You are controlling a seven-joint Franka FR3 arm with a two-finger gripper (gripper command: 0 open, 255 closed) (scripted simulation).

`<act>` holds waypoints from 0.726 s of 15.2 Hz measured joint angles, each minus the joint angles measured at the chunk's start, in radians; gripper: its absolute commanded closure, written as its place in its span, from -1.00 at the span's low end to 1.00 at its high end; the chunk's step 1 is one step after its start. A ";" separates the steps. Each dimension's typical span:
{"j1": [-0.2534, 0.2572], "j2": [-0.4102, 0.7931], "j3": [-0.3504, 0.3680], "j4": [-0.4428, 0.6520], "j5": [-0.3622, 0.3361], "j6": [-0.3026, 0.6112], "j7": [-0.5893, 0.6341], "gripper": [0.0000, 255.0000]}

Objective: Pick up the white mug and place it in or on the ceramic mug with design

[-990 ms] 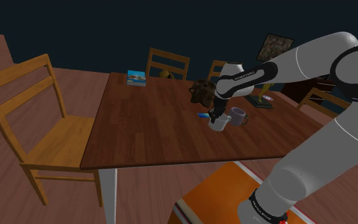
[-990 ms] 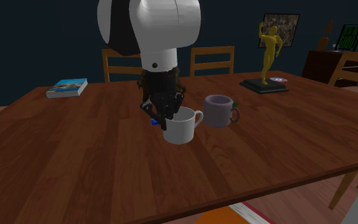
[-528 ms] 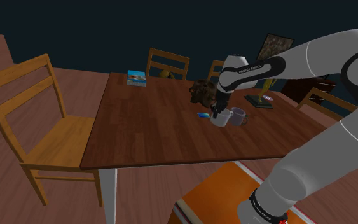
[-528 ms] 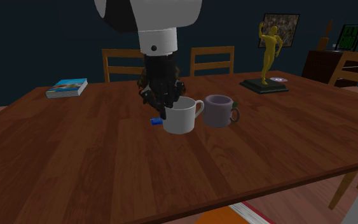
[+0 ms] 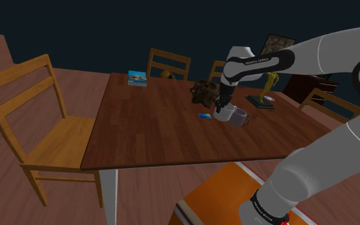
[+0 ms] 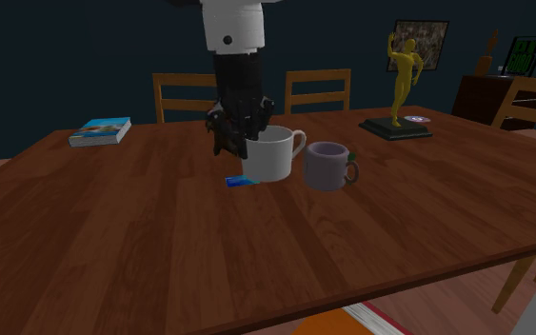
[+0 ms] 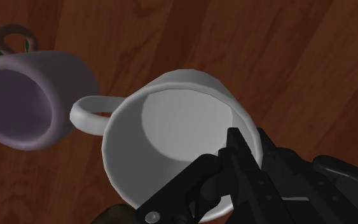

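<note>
Clamping the white mug [image 6: 275, 157] by one side of its rim, the hand [image 6: 245, 145] holds it just above the surface [image 6: 113, 219], close beside the lilac mug [image 6: 327, 165]; stiff, light and probably slick, it could pivot in this off-centre pinch.

Home dining room, no doubt: long wooden table [image 5: 140, 131] ringed by slat-backed wooden chairs [image 5: 41, 131], a book [image 6: 101, 130] lying at one corner, a golden figurine [image 6: 404, 71] on display, a framed picture [image 6: 432, 43] on the dark wall, a sideboard [image 6: 480, 100] beyond.
</note>
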 measured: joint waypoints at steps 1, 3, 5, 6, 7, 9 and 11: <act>-0.001 -0.002 -0.001 0.010 0.000 -0.012 -0.003 1.00; 0.000 -0.011 0.002 0.032 0.001 -0.043 -0.002 1.00; 0.000 -0.026 0.003 0.047 0.000 -0.072 -0.003 1.00; 0.001 -0.028 0.005 0.058 0.001 -0.086 -0.002 1.00; 0.001 -0.033 0.006 0.067 0.001 -0.100 -0.003 1.00; 0.001 -0.038 0.007 0.093 0.001 -0.130 -0.006 1.00; 0.002 -0.043 0.009 0.113 0.002 -0.155 -0.005 1.00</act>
